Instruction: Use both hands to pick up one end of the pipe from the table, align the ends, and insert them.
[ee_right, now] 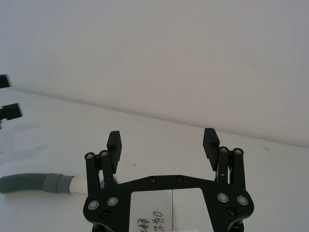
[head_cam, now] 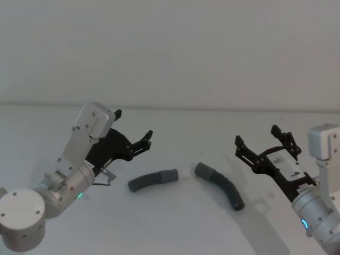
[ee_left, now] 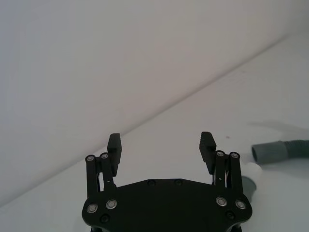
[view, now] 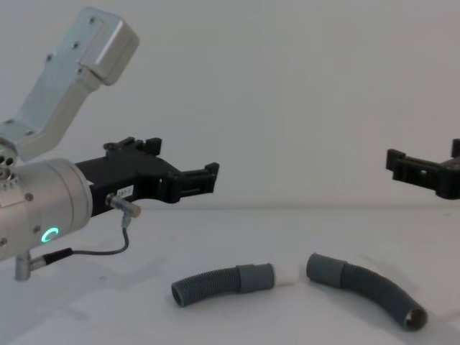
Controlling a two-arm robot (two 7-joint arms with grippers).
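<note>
Hose pieces, two of them, both lie flat on the white surface (head_cam: 175, 228), in the lower middle of the head view. The tipped hose piece (head_cam: 153, 180) is at the left there. Its white tip (head_cam: 184, 175) points toward the plain cuff (head_cam: 203, 170) of the plain hose piece (head_cam: 220, 186) at the right. The two ends are near but apart, with a little bare surface between them. I judge they are laid so on purpose: the ends already face each other, so each arm needs only to lift its own piece and push inward.

The left tool (head_cam: 134, 126) hovers above the surface at the left of the frame, up and left of the tipped piece, its jaws standing wide apart with nothing between. The right tool (head_cam: 258, 137) hovers at the right, beyond the plain piece, also wide apart and empty. Neither touches a hose, so the picking is not yet begun.

As for containers, only the hoses are hollow. In the chest view the open ribbed mouth (view: 412, 318) of the plain piece looks dark and, as far as I can tell, empty.
</note>
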